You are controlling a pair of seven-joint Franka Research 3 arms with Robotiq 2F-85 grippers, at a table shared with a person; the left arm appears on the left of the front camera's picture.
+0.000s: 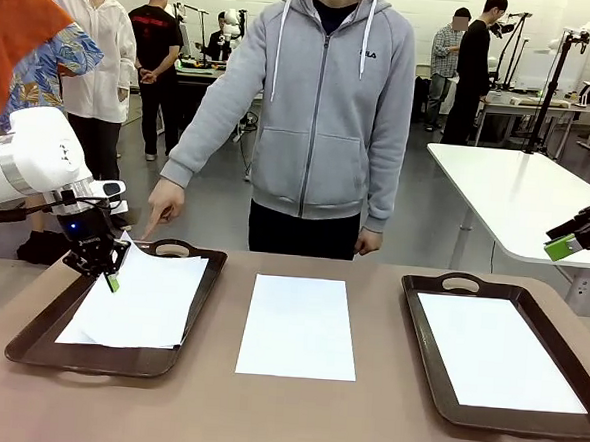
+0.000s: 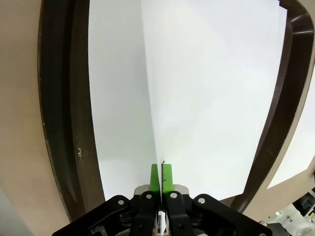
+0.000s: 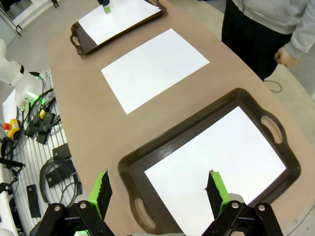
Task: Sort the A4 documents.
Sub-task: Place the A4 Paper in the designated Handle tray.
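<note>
Viewing from front: left gripper (image 1: 112,281) clamped on top sheet (image 1: 145,302) in left tray (image 1: 29,349); second sheet (image 1: 299,326) loose mid-table; person's hand (image 1: 166,201) pointing at tray. Left wrist: pads (image 2: 167,178) pressed together on sheet's raised edge. Right wrist: right gripper (image 3: 160,191) spread wide over third sheet (image 3: 216,157) in right tray (image 3: 129,169).

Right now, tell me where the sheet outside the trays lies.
Front view: the sheet lies flat on the table, midway between the left tray and the right tray.
</note>
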